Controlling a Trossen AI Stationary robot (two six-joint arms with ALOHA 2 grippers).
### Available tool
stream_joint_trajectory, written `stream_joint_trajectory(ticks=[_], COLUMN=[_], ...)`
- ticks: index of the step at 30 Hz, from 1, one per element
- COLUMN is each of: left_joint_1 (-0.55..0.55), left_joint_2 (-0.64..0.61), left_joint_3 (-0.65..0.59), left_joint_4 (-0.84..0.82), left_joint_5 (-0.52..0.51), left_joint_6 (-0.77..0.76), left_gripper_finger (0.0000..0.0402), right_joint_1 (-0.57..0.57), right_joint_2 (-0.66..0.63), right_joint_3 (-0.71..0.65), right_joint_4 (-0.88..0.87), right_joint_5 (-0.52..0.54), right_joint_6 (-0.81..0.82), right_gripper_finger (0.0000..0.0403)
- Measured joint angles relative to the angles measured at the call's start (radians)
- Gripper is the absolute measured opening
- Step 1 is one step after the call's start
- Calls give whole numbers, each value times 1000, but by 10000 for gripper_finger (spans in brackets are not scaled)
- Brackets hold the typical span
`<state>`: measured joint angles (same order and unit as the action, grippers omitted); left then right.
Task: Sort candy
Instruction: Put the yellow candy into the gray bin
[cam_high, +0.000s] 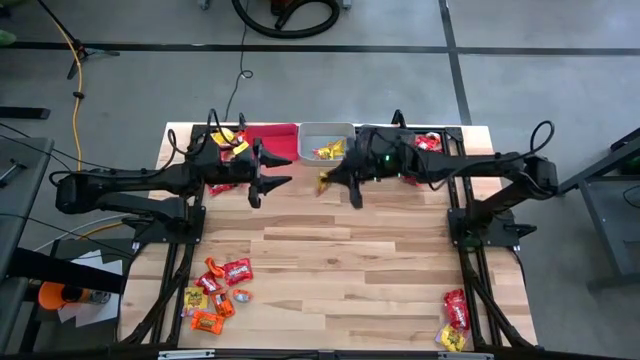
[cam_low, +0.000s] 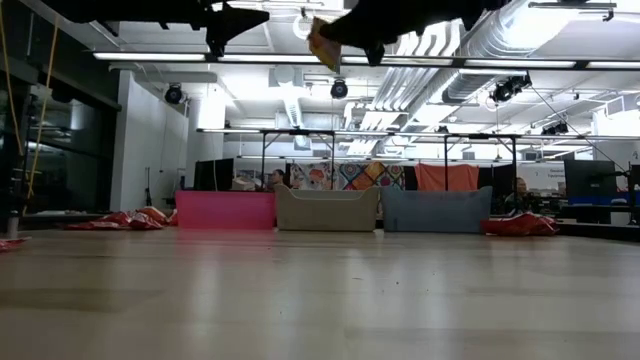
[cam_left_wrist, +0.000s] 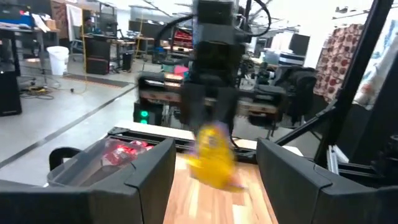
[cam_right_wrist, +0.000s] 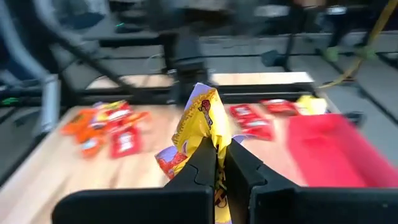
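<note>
**Yellow candy held aloft near the clear bin**

The right gripper (cam_right_wrist: 216, 163) pinches a yellow candy (cam_right_wrist: 200, 121) between closed fingers, raised above the table just near of the clear grey bin (cam_high: 326, 141). The left gripper (cam_high: 272, 172) hangs beside the red bin (cam_high: 272, 141), fingers spread and empty. More candies (cam_high: 218, 292) lie at the near left, others (cam_high: 455, 318) at the near right.

Yellow candy (cam_right_wrist: 202, 121), red bin (cam_high: 271, 140)
</note>
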<state>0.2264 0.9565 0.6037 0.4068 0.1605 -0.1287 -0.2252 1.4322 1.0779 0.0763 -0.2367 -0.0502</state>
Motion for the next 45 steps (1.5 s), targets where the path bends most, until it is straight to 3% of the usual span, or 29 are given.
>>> stream_joint_trajectory(ticks=[3, 7, 9, 12, 18, 22, 27, 32, 37, 41, 45], left_joint_1=[0, 3, 3, 3, 3, 3, 2, 2, 2, 2, 2], left_joint_2=[0, 0, 0, 0, 0, 0, 0, 0, 0, 0, 0], left_joint_3=[0, 0, 0, 0, 0, 0, 0, 0, 0, 0, -1], left_joint_4=[0, 2, 2, 2, 1, 1, 1, 1, -16, -73, -126], left_joint_5=[-19, -40, -49, -67, -81, -80, -80, -79, -78, -77, -77], left_joint_6=[0, -8, -17, -17, -17, -17, -17, -17, -23, -87, -97], left_gripper_finger=[213, 213, 213, 213, 213, 213, 213, 213, 213, 213, 213], right_joint_1=[-93, -195, -235, -270, -310, -323, -320, -322, -297, -240, -176], right_joint_2=[2, 58, 113, 224, 459, 565, 630, 619, 504, 366, 174], right_joint_3=[0, 1, 16, 97, 314, 471, 630, 710, 711, 591, 355], right_joint_4=[20, 26, -5, -55, -258, -418, -616, -726, -785, -804, -712], right_joint_5=[18, 159, 176, 179, 305, 313, 316, 282, 172, 175, 194], right_joint_6=[47, 139, 159, 163, 258, 290, 359, 282, 227, 162, 191], right_gripper_finger=[2, 2, 2, 2, 11, 60, 159, 224, 235, 236, 236])
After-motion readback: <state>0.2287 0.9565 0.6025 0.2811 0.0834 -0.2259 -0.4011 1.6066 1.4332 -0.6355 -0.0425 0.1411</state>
